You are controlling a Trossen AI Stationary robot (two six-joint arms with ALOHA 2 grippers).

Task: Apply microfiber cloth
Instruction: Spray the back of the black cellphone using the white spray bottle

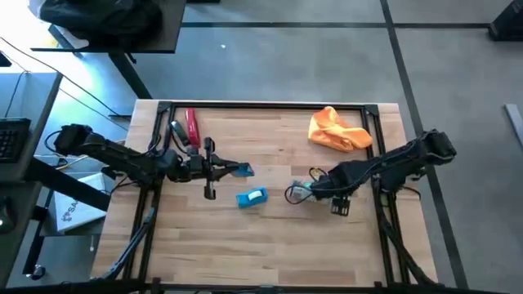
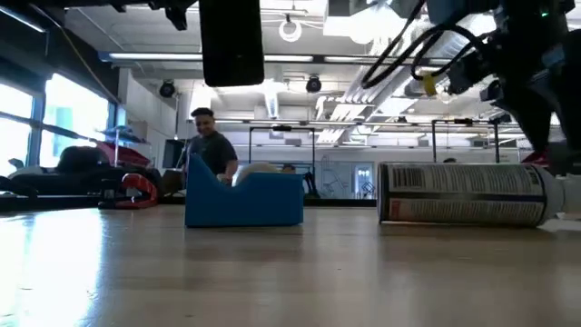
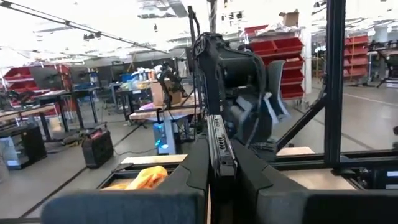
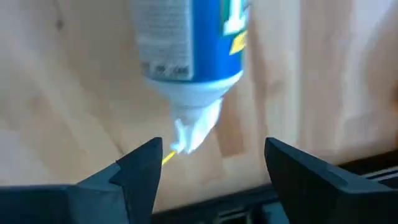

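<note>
The orange microfiber cloth [image 1: 337,131] lies bunched at the table's far right; its edge also shows in the left wrist view [image 3: 144,177]. No gripper is on it. My left gripper [image 1: 237,170] hovers over the table's middle, shut on a black phone [image 2: 231,41]. My right gripper [image 1: 301,193] stands open near a blue spray can [image 2: 463,193] that lies on its side on the table. Its fingers stand on either side of the can's white nozzle [image 4: 189,134] without touching it. A small blue block [image 1: 252,198] sits on the table between the two grippers. My left gripper pinches the phone's two flat faces [image 3: 219,158] between its two fingers, which come level from the table's left side. The phone stands on edge, its flat face toward the table's near edge, lifted clear of the table.
A red-handled tool [image 1: 192,126] lies at the far left of the table. A black frame [image 1: 270,104] runs along the table's far edge and sides. A person [image 2: 211,145] shows in the room beyond the table.
</note>
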